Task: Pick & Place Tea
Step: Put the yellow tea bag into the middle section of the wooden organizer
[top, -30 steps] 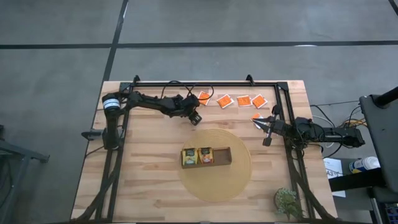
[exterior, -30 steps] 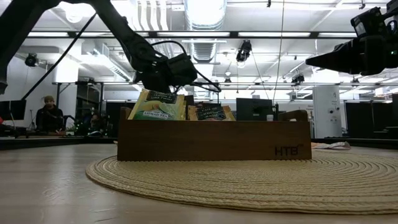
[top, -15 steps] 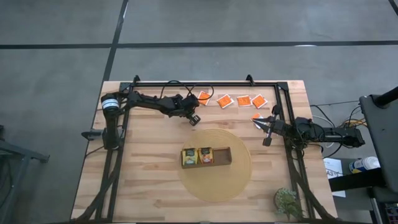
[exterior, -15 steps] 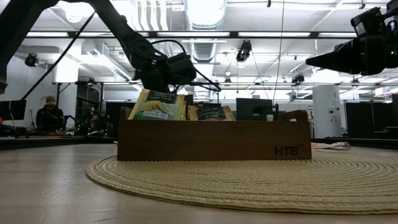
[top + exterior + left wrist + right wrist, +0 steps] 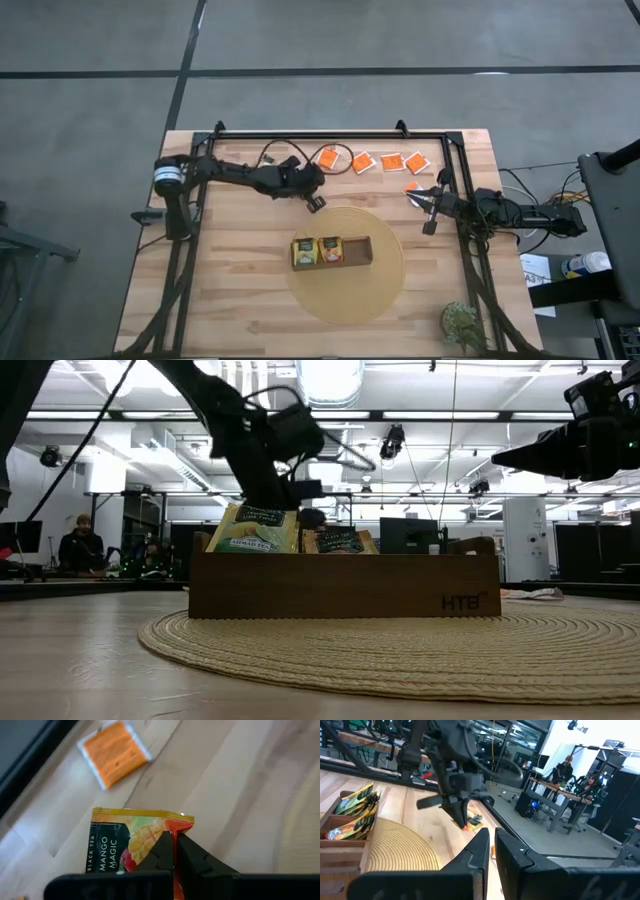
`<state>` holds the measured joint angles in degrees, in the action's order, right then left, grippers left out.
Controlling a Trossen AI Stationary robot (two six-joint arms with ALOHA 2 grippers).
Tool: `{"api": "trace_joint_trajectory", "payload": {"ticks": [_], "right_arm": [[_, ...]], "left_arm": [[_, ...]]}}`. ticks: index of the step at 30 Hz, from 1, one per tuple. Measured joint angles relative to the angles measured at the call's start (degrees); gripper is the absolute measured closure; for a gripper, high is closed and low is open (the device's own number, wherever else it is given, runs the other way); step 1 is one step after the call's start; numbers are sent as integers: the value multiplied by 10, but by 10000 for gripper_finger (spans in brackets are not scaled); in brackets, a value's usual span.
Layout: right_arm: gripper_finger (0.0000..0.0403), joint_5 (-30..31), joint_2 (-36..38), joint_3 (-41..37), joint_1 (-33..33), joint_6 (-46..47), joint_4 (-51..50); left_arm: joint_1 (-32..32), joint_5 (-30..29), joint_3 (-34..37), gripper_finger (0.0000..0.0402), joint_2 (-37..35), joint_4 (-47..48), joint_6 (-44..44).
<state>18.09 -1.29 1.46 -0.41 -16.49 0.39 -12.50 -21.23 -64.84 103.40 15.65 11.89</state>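
Observation:
My left gripper points down at the wood just beyond the round mat's far edge and is shut on a yellow-orange tea sachet with a dark label. A row of bright orange sachets lies flat along the far edge; one lies close to the held sachet. The wooden tray stands on the mat, with a green-and-yellow sachet and a yellow-orange one upright in its left two compartments. My right gripper hovers shut and holds nothing, near a lone orange sachet. My left gripper pinches the sachet's orange side edge between its two fingers, near one corner. The fingers come from above, pointing down. The sachet's printed face stays turned up toward the wrist. I cannot tell whether it is clear of the wood.
The woven round mat fills the table's middle. A black frame runs along the far edge and down both sides. A small plant stands at the near right corner. People sit at desks in the room beyond.
My left arm's wrist has risen and tipped more steeply downward, and the gripper has shifted slightly toward the mat. My right arm has kept still.

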Motion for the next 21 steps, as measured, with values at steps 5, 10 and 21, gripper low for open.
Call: {"api": "trace_joint_trajectory", "payload": {"ticks": [5,10,21], "right_arm": [[376,0,1,0,0,0,0],[376,0,1,0,0,0,0],[376,0,0,0,0,0,0]], "left_arm": [[51,-47,-8,396,-16,0,0],[113,-102,-9,396,-31,4,-4],[245,-212,-35,396,-33,4,-24]]}}
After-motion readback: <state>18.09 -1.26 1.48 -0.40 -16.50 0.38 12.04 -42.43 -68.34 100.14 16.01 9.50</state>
